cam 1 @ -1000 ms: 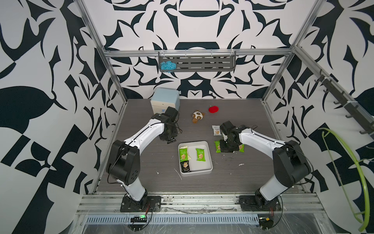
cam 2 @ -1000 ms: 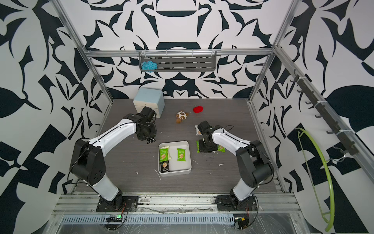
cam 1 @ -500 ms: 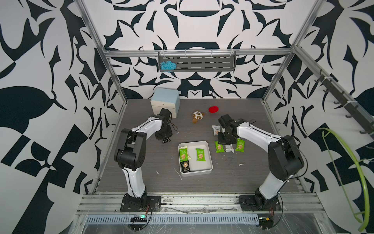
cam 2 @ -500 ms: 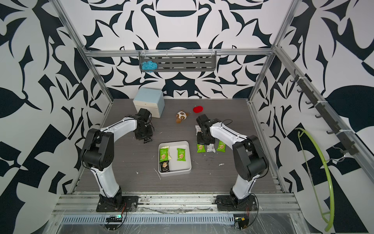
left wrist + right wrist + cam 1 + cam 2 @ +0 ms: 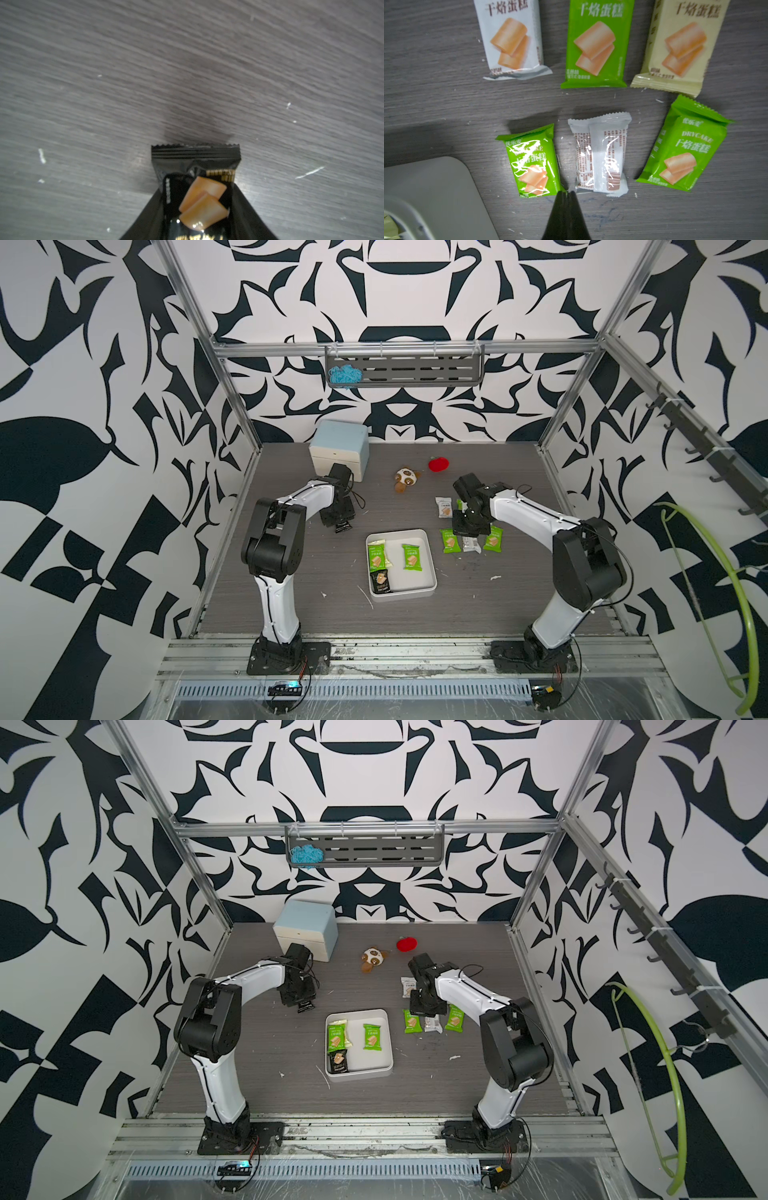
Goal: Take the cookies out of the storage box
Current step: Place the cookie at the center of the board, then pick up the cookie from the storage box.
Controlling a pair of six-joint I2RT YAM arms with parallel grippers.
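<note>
The storage box (image 5: 432, 556) is a white tray at the table's middle; its corner shows in the right wrist view (image 5: 425, 197). In it lie two green cookies (image 5: 412, 557), a cream one and a black one (image 5: 380, 581). My left gripper (image 5: 341, 526) is left of the box, low over the table, opening around a black cookie packet (image 5: 195, 158). Right of the box several cookies lie on the table: green (image 5: 531, 164), white (image 5: 600, 153), green (image 5: 681, 145). My right gripper (image 5: 566, 192) hangs shut and empty just over them.
A pale-blue-topped cabinet (image 5: 338, 450) stands at the back left, close behind my left arm. A brown-and-white plush toy (image 5: 405, 479) and a red object (image 5: 439, 464) lie at the back middle. A wall shelf (image 5: 403, 371) holds blue yarn.
My left arm has folded closer in, bringing the black packet down near the table. My right gripper has drawn back off the packets, and the white one between the two green ones now shows.
</note>
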